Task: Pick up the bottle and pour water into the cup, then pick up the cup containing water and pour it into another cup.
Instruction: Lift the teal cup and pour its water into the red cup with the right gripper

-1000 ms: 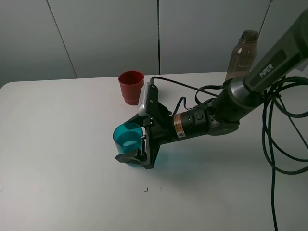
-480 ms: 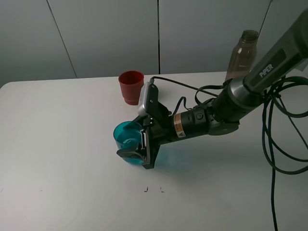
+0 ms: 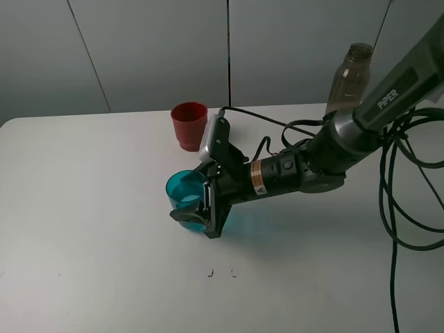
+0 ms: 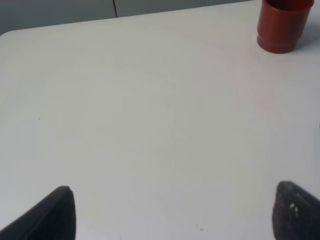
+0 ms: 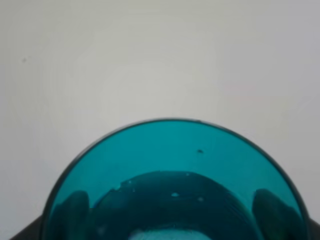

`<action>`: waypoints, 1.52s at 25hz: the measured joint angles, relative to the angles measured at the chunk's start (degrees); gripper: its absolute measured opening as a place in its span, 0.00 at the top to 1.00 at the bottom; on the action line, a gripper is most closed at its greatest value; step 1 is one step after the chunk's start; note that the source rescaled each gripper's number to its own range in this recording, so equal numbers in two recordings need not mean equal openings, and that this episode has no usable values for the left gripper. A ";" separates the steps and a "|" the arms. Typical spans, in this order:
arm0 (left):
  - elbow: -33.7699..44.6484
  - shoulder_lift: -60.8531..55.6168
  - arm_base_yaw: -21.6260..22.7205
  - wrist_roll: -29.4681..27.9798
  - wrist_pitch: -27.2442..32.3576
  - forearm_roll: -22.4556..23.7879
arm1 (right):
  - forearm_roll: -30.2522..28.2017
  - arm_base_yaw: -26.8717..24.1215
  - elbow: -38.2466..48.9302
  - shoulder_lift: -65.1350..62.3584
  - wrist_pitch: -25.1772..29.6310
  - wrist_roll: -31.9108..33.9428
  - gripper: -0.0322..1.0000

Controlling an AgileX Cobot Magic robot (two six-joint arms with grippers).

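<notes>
the right fingers (image 3: 186, 214) are clamped narrow on the teal cup (image 3: 185, 192), near the middle of the tabletop (image 3: 83, 222); i can't tell whether its base has left the surface. so the bottle part looks done, and this is the pick-up of the filled cup. next it needs a level lift, a carry toward the far edge to the red cup (image 3: 189, 125), then a slow tip over its rim. the teal cup is smooth, see-through plastic with a little water pale at the bottom. the red cup is opaque, with a stepped base. the bottle (image 3: 349, 80), smoky and capless, stands upright near the far right corner. the left fingers (image 4: 57, 212) stand wide, holding nothing.
</notes>
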 joint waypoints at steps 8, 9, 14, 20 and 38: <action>0.00 0.00 0.00 0.00 0.00 0.00 | 6.15 0.00 0.00 -7.26 9.57 3.90 0.86; 0.00 0.00 0.00 0.00 0.00 0.00 | 6.76 0.00 0.00 -7.83 9.80 4.51 0.86; 0.00 0.00 0.00 0.00 0.00 0.00 | 10.27 0.00 0.00 -10.83 13.42 5.96 0.86; 0.00 0.00 0.00 0.00 0.00 0.00 | 12.95 0.00 -3.11 -12.10 21.03 9.17 0.86; 0.00 0.00 0.00 0.00 0.00 0.00 | 21.19 0.00 -16.08 -12.20 40.74 11.73 0.86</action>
